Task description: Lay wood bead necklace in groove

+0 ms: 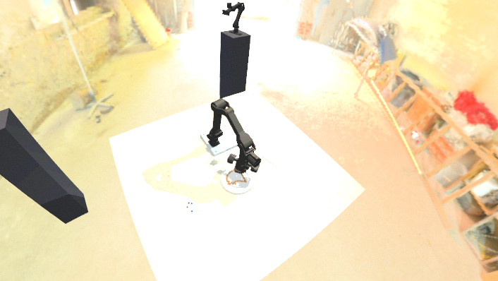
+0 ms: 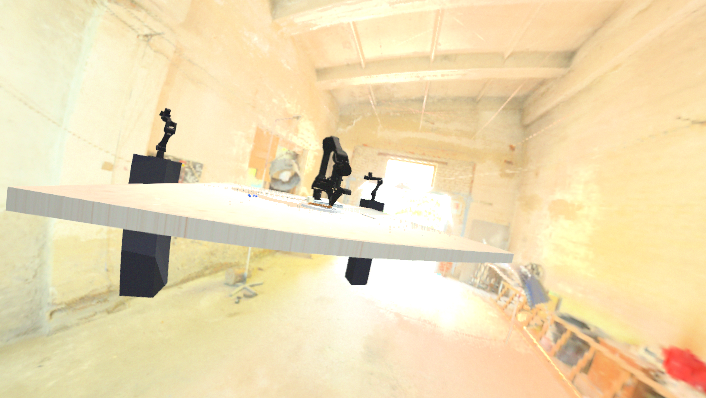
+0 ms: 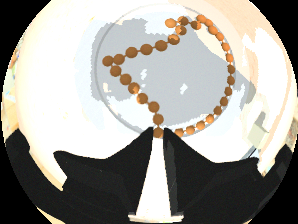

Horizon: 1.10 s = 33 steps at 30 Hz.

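The round bead board point(image 1: 237, 192) point(image 3: 200, 70) is a pale disc with a thin ring-shaped groove. The brown wood bead necklace point(image 1: 228, 183) point(image 3: 146, 49) lies on it. In the wrist view its right side curves along the groove, its left side is bent inward to a sharp corner inside the ring, and several beads bunch at the top. My gripper point(image 1: 240, 172) point(image 2: 331, 204) point(image 3: 158, 131) is shut on one bead at the near edge of the ring, low over the board. Whether that bead is lifted cannot be told.
Small blue dots point(image 1: 191, 211) point(image 2: 250, 195) are on the white table point(image 1: 282, 226) point(image 2: 225, 220), left of the board in the top view. My arm's pale base plate point(image 1: 226, 152) is behind the board. Dark pillars point(image 1: 233, 63) point(image 1: 28, 166) stand beyond the table.
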Available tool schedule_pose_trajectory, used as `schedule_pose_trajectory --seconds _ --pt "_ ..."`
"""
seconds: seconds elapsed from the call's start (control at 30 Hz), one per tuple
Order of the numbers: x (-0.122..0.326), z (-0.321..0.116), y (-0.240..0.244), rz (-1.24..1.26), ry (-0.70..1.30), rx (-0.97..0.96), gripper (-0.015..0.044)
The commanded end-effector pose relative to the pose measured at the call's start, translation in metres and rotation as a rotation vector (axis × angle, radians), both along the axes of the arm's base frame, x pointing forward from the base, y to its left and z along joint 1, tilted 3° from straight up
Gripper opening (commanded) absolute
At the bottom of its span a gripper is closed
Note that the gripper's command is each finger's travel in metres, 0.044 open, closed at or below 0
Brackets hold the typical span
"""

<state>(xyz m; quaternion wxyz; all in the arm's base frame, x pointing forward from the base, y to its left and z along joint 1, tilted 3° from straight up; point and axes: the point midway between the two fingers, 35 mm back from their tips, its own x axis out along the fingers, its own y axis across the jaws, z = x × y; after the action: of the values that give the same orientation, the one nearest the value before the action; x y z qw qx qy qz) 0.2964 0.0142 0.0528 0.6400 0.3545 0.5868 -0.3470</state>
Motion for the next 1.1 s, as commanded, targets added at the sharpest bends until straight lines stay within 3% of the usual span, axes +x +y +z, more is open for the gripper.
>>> schedule_pose_trajectory --seconds 0.0,0.57,1.07 --pt "0.0073 0.0017 0.0092 -0.001 -0.006 0.001 0.0000" --pt "0.0088 -0.0062 0.0106 -0.001 -0.006 0.001 0.0000" --pt "0.0083 0.0012 0.0109 0.000 -0.006 0.002 0.0394"
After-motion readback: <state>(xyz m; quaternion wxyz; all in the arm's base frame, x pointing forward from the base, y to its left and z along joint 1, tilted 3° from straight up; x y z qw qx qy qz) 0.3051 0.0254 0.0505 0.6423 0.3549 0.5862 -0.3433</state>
